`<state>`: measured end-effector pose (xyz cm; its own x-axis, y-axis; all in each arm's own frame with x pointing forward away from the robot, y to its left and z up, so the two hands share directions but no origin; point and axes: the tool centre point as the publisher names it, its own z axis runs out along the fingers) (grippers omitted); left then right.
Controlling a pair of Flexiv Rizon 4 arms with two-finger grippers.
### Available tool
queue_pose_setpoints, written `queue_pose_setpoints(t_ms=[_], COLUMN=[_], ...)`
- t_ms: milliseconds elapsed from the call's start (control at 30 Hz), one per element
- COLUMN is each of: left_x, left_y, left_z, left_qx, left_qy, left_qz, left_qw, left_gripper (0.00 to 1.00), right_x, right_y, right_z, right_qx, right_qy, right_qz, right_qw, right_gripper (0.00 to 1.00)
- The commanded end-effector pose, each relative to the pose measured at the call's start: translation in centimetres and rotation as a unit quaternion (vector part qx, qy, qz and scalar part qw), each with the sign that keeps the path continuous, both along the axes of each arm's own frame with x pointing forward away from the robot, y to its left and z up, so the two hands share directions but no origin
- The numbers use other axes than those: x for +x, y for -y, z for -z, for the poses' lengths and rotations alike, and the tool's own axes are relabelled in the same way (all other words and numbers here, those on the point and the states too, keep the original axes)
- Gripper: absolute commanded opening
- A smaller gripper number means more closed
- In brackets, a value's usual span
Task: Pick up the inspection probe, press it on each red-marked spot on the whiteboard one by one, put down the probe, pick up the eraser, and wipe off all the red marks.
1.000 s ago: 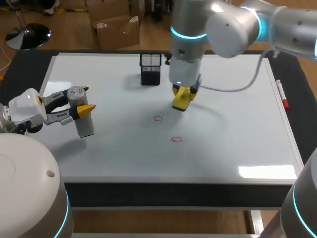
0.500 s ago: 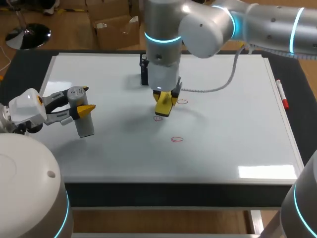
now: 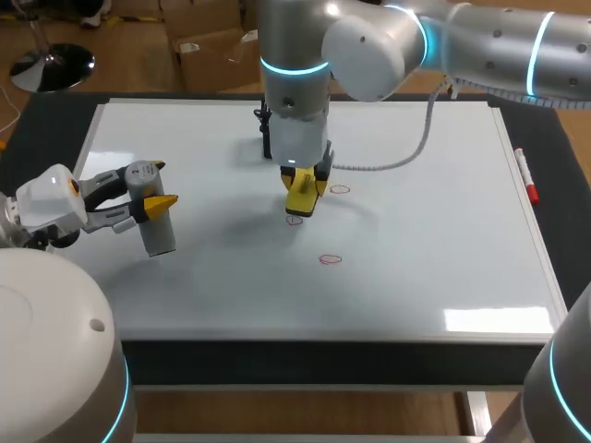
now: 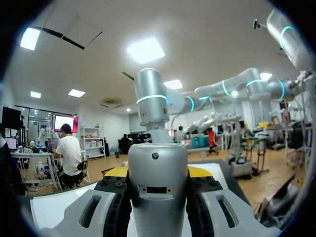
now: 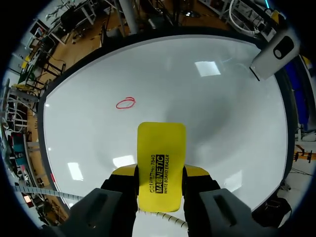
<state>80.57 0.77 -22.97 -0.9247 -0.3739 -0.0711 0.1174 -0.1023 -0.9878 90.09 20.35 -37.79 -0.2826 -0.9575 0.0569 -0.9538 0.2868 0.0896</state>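
My right gripper is shut on the yellow eraser, which points down at the whiteboard right over one red mark. Another red mark lies just right of the eraser, and a third is nearer the front. In the right wrist view the eraser sits between the fingers of that gripper, with a red mark ahead. My left gripper at the board's left is shut on the silver probe; the left wrist view shows the probe in its gripper.
A black mesh holder stands at the back of the board, mostly hidden behind my right arm. A red marker lies along the board's right edge. The probe shows far off in the right wrist view.
My right arm has carried the eraser left and a little forward, off the upper right mark and onto the middle one. The left arm and probe have stayed put.
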Motion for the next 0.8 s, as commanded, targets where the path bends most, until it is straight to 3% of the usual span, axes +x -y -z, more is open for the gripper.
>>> queue_pose_setpoints(t_ms=[33, 467, 800], left_x=[0.0, 0.0, 0.0], left_y=[0.0, 0.0, 0.0], left_z=[-0.2, -0.2, -0.2], left_qx=[0.0, 0.0, 0.0], left_qy=[0.0, 0.0, 0.0], left_qz=[0.0, 0.0, 0.0], left_qw=[1.0, 1.0, 1.0], left_gripper=[0.0, 0.0, 0.0], right_x=[0.1, -1.2, -1.2], right_y=[0.0, -4.2, -6.2], right_z=[-0.1, 3.2, 4.3], right_qx=[-0.003, -0.003, 0.002], right_qy=[0.0, -0.034, -0.041], right_qz=[-0.001, -0.049, -0.078], right_qw=[1.0, 0.998, 0.996], right_gripper=[0.0, 0.0, 0.0])
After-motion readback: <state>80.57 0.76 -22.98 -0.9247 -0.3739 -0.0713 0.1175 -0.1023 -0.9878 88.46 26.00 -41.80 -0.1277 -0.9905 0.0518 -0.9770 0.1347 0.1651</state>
